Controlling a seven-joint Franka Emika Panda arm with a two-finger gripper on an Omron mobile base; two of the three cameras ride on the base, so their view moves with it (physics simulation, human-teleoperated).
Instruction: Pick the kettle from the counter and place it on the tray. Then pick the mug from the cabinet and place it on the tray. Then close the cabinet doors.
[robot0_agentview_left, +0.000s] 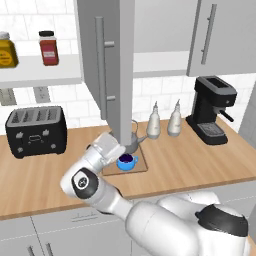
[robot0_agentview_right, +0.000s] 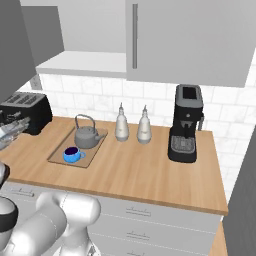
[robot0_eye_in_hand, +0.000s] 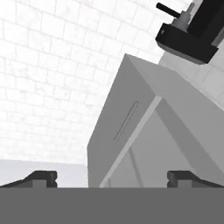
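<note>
1. The cabinet hangs above the pincer, only its left door swung out; the left door's edge stands just behind the pincer.
2. The counter runs below and beyond the pincer.
3. The tray lies on it, just past the pincer.
4. The kettle sits on the tray's far end.
5. The mug rests on the tray's near end, right beside the pincer.
6. The pincer has its tips spread wide apart, holding nothing.
</note>
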